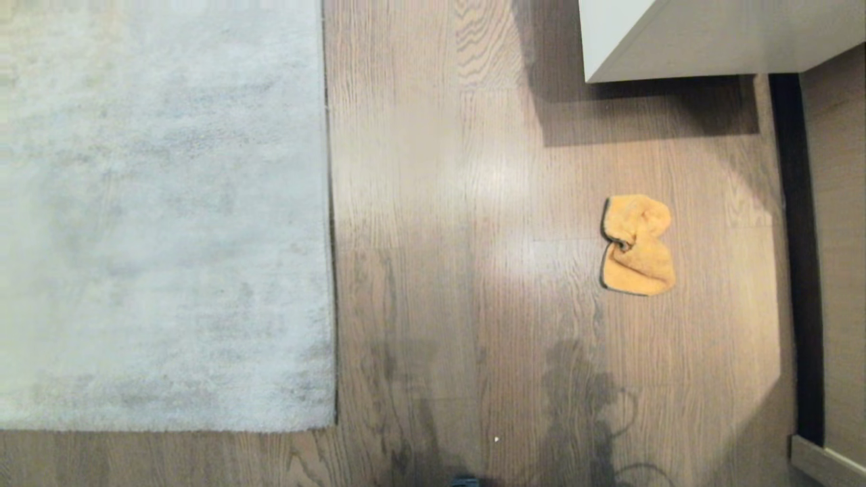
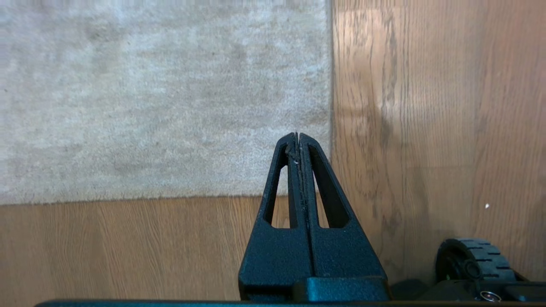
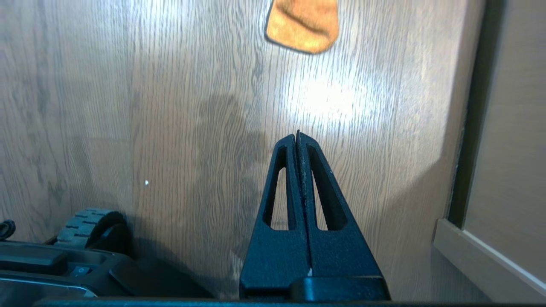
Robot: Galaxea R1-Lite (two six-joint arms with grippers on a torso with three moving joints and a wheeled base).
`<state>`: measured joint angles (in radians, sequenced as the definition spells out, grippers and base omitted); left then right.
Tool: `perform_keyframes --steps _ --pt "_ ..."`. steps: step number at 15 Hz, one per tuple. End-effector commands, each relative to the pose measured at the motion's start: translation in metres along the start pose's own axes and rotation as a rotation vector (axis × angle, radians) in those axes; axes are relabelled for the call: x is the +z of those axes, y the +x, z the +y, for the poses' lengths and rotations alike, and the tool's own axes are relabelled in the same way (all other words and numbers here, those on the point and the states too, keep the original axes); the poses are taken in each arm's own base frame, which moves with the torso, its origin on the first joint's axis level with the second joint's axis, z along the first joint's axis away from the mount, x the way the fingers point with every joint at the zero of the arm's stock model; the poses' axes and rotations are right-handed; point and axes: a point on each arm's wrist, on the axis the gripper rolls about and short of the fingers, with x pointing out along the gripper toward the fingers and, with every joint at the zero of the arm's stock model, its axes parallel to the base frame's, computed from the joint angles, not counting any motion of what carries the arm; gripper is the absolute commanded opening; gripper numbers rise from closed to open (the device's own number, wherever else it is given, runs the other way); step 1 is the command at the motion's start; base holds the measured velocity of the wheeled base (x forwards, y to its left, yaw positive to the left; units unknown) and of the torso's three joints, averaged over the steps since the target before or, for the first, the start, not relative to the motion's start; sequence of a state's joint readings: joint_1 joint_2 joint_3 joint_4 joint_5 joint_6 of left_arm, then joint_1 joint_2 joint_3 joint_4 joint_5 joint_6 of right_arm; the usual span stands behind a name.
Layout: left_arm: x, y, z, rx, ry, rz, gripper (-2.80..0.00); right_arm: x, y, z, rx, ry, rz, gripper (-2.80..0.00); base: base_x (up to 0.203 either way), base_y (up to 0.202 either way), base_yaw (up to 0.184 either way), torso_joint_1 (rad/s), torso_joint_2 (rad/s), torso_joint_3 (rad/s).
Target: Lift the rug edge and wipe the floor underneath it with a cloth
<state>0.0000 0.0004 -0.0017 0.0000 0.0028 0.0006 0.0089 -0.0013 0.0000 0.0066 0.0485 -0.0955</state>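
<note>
Rug edge (image 1: 330,223) lies flat on floor (image 1: 467,203), running straight front-to-back w/ rug's near corner at lower left of head view; cloth (image 1: 637,245) lies crumpled on bare planks well apart to the right, near white cabinet (image 1: 676,40). L pincer (image 2: 298,135) hangs above rug's near corner, fingers pressed together, holding nothing. R pincer (image 3: 297,134) hangs over bare floor short of cloth, fingers pressed together, empty; base wheel (image 3: 87,221) beside it.
</note>
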Motion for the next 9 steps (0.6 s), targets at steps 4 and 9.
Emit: perform_keyframes --steps 4,9 --pt "-0.0001 0.0 0.0 0.0 -0.001 -0.001 -2.8 0.0001 0.0001 0.0 0.001 -0.001 0.001 -2.8 0.0 0.0 0.0 0.002 0.0 0.204" --pt "0.0001 0.0 0.0 0.0 -0.002 -0.002 -2.8 0.0001 0.0001 0.0 0.001 -0.001 0.001 -2.8 0.0 0.0 0.0 0.003 0.0 0.203"
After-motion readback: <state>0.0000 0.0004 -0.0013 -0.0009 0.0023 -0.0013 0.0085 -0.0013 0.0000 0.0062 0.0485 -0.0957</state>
